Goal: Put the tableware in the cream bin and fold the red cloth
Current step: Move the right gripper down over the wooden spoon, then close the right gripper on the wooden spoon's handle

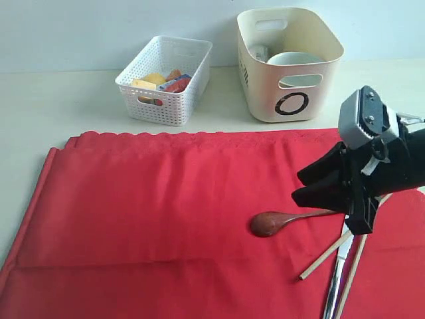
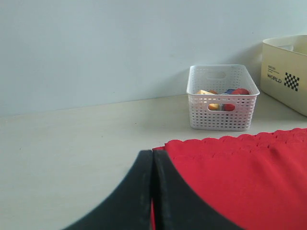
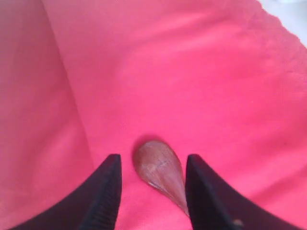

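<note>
Between the jaws of the right end effector (image 3: 153, 160) lies the spoon (image 3: 159, 171).

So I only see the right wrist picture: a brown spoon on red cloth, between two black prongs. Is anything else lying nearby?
Observer: Yes. The exterior view shows a silver knife and a pair of chopsticks on the red cloth, by the handle end of the spoon.
Visitor: Where is it all meant to go?
Observer: A cream bin stands on the table beyond the cloth's far edge, with a pale bowl already inside.
Visitor: And the other hand?
Observer: The left hand is shut and holds nothing. It sits at the cloth's edge, facing a white basket of food.
</note>
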### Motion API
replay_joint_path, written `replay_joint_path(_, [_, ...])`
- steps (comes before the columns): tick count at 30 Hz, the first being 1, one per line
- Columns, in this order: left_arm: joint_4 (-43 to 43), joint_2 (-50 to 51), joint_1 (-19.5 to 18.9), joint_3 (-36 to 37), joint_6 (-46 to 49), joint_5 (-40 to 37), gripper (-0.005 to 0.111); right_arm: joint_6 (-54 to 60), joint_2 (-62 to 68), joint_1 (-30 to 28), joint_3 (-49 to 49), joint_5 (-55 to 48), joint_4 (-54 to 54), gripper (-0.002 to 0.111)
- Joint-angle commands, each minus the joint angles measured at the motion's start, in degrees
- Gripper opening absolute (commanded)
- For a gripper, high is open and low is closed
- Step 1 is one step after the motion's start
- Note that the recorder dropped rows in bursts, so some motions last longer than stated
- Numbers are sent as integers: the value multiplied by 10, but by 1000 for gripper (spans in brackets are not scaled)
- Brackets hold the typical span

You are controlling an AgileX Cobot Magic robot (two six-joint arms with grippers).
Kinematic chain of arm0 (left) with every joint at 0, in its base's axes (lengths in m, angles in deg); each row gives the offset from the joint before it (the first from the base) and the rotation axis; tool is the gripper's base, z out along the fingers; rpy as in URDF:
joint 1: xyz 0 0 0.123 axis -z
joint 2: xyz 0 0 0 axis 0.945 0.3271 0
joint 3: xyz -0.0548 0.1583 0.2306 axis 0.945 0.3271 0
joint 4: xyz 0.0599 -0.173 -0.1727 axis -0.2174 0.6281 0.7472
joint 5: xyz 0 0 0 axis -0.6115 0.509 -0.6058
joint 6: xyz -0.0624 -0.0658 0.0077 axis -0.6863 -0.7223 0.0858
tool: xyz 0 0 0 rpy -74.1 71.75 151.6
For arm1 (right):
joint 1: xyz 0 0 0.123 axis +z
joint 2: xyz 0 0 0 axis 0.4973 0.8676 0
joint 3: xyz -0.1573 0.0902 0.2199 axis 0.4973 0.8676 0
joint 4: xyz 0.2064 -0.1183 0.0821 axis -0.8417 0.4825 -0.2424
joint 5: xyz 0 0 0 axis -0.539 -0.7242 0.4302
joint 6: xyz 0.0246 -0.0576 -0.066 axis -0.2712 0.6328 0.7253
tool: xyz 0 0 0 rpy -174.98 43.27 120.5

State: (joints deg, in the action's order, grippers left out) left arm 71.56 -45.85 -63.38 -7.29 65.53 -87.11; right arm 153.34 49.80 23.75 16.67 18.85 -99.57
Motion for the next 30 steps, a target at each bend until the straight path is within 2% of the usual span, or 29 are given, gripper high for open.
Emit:
replay_joint_path(1, [0,-4,-3,2,-2,0,1,8,55,0,-32,25,34,42])
replay_joint_path(11, [0,-4,-3,2,-2,0,1,8,168,1,-86,35,90,42])
replay_joint_path(15, [0,-4,-3,2,-2,0,1,8,185,29,-100,44,114,42])
replay_joint_path(18, [0,-4,-3,2,-2,0,1,8,187,60,-102,89,133,42])
replay_joint_path(23, [0,-4,-3,2,-2,0,1,8,204,84,-102,137,139,42])
replay_joint_path(30, [0,-4,-3,2,-2,0,1,4,214,84,-102,119,106,42])
